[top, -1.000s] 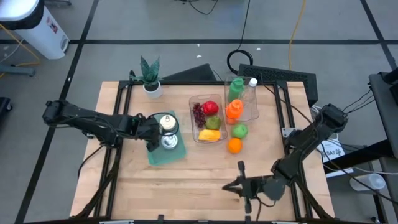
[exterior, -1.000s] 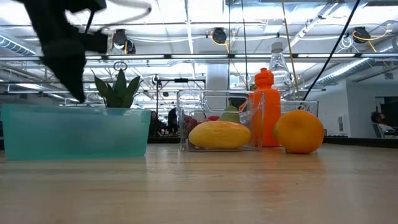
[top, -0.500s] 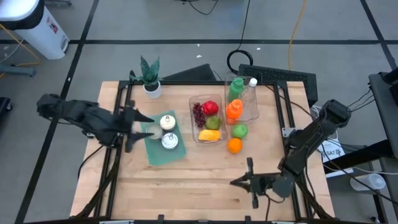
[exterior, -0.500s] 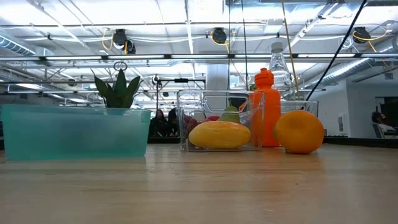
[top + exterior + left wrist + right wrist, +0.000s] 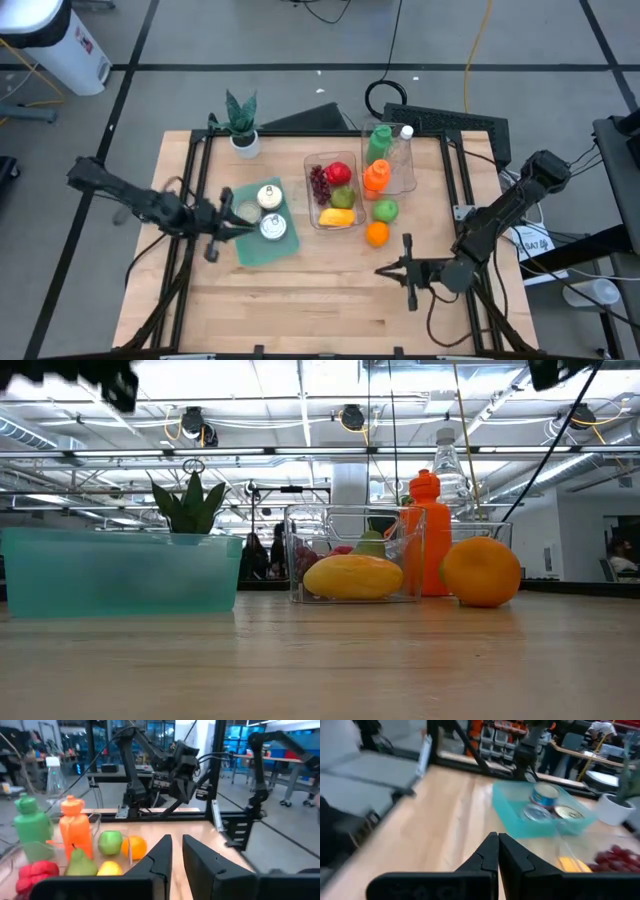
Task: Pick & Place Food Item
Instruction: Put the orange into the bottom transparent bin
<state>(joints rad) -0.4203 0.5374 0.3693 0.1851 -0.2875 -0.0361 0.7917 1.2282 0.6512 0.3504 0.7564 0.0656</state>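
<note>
— What's on my table point(image 5: 300, 290) right now, biggest things first?

— I see the teal tray point(image 5: 264, 232) at the left-centre with three cans in it point(image 5: 272, 227), and just to its right the clear bin point(image 5: 335, 195) holding a red apple point(image 5: 339, 172), grapes point(image 5: 318, 181), a pear point(image 5: 343, 195) and a yellow mango point(image 5: 337, 216). Behind the bin stand a green bottle point(image 5: 379, 141), an orange bottle point(image 5: 376, 174) and a clear bottle point(image 5: 404, 150).

— And the loose fruit?

— A green apple point(image 5: 385, 210) and an orange point(image 5: 377, 234) lie on the wood just right of the bin, the orange nearer the front edge.

— Where are my arms?

— My left gripper point(image 5: 240, 225) hovers at the tray's left edge, fingers clenched on nothing. My right gripper point(image 5: 385, 271) hangs over the bare front right of the table, near the orange but apart from it, pinched together and empty.
</note>
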